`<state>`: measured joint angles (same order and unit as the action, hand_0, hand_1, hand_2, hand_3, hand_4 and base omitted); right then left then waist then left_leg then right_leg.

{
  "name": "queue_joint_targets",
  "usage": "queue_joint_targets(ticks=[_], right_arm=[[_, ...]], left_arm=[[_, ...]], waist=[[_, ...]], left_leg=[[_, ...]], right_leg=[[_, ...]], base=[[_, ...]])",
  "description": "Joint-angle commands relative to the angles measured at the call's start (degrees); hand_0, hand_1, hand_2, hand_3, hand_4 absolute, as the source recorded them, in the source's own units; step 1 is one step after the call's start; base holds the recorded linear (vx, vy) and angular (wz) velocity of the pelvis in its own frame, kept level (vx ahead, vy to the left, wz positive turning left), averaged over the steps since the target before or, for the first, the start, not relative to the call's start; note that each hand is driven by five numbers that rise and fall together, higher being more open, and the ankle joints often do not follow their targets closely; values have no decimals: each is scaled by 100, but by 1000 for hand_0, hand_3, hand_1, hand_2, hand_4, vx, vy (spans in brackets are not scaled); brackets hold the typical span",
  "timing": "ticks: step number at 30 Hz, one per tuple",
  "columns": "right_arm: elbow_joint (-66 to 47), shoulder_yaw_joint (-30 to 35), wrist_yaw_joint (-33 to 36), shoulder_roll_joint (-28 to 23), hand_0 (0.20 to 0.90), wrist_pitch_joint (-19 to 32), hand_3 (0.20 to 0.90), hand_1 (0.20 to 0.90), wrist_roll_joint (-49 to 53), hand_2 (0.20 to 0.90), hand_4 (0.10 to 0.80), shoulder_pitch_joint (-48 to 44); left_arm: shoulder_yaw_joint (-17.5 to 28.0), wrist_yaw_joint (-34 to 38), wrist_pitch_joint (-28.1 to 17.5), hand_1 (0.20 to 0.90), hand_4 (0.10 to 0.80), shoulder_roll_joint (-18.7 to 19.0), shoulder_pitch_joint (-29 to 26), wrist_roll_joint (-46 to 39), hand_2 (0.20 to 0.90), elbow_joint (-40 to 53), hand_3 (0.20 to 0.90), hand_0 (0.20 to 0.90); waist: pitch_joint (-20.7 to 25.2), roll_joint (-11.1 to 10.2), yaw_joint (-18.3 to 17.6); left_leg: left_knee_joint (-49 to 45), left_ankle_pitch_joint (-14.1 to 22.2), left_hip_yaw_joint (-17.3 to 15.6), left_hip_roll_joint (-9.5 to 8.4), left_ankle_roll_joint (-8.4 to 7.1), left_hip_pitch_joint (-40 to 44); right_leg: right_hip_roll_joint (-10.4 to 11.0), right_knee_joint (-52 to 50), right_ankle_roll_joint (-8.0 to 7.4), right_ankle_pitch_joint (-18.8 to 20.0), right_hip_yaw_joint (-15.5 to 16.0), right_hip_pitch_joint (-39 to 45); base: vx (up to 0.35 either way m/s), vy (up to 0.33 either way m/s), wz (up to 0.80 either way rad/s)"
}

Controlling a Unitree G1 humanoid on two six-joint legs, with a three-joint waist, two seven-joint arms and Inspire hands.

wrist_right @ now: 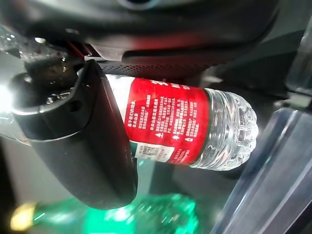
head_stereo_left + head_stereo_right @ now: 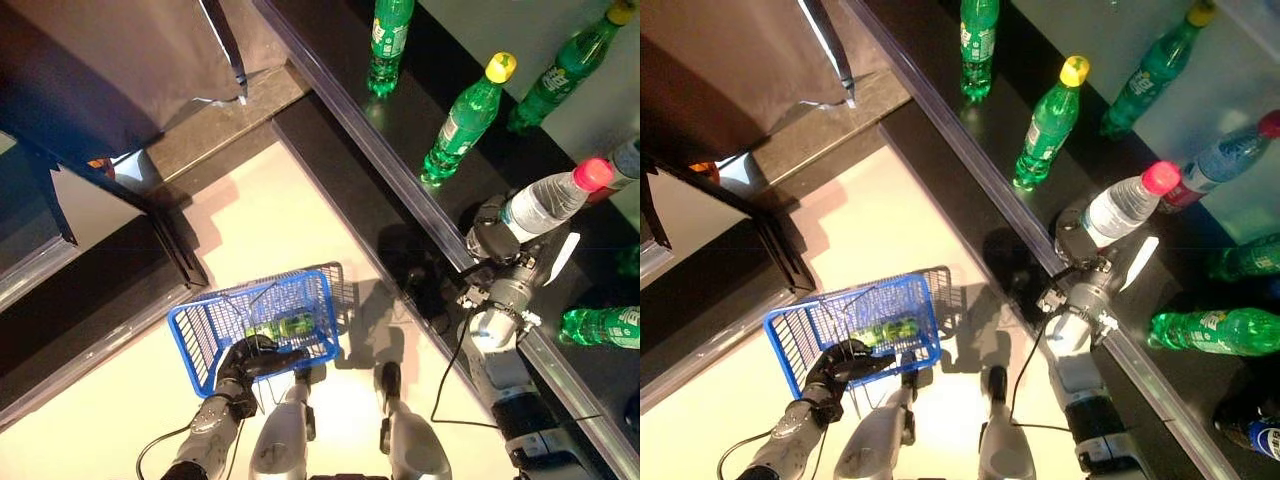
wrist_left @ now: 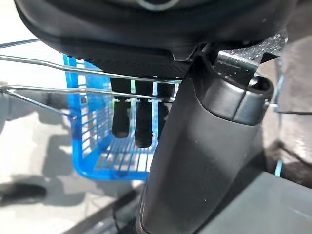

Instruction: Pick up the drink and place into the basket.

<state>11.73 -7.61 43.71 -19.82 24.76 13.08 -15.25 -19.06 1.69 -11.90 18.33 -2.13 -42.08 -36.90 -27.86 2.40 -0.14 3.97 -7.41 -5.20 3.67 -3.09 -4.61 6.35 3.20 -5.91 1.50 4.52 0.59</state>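
Black shelf (image 2: 400,190): clear red-capped water bottle (image 2: 548,203) clamped in right hand (image 2: 492,240); left hand (image 2: 250,360) gripping blue basket (image 2: 200,330) handle.

A pale floor (image 2: 270,230) meets a dark glossy shelf (image 2: 420,215) under warm light.

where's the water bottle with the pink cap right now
The water bottle is in the right hand, over the dark shelf on the robot's right, beside a green bottle. The right wrist view shows the thumb curled round it.
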Motion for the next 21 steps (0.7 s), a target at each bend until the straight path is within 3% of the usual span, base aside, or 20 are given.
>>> queue_joint_targets(ticks=[1,10,15,21], right_arm=[[-1491,310,-442,-384,300,843,200,300,-655,300,100,-309],[-2458,8,-2053,-504,300,681,200,300,181,300,100,126],[-2671,-397,-2777,-544,300,293,200,300,378,300,100,308],[-2434,-1004,-3128,-630,300,6,200,300,819,300,100,213]], left_arm=[[152,-255,-442,300,100,-111,249,27,300,1239,200,300],[235,-434,387,300,100,143,604,-141,300,2245,200,300],[203,-584,1006,300,100,305,693,-255,300,2912,200,300],[72,-507,1700,300,100,536,412,-985,300,3963,200,300]], waist=[[736,-44,-31],[1250,-45,11],[1446,-25,68],[1140,40,123]], left_leg=[[-1004,692,271,-170,173,-220],[-673,674,279,-148,166,180],[-657,673,280,-131,144,255],[-1166,725,364,-201,142,-76]], right_leg=[[-62,-957,464,-248,218,-505],[-33,-708,353,-230,165,-161],[-20,-650,327,-227,208,-73],[-7,-980,405,-342,349,-255]], base=[[58,24,0],[74,28,0],[51,21,0],[-46,13,2]])
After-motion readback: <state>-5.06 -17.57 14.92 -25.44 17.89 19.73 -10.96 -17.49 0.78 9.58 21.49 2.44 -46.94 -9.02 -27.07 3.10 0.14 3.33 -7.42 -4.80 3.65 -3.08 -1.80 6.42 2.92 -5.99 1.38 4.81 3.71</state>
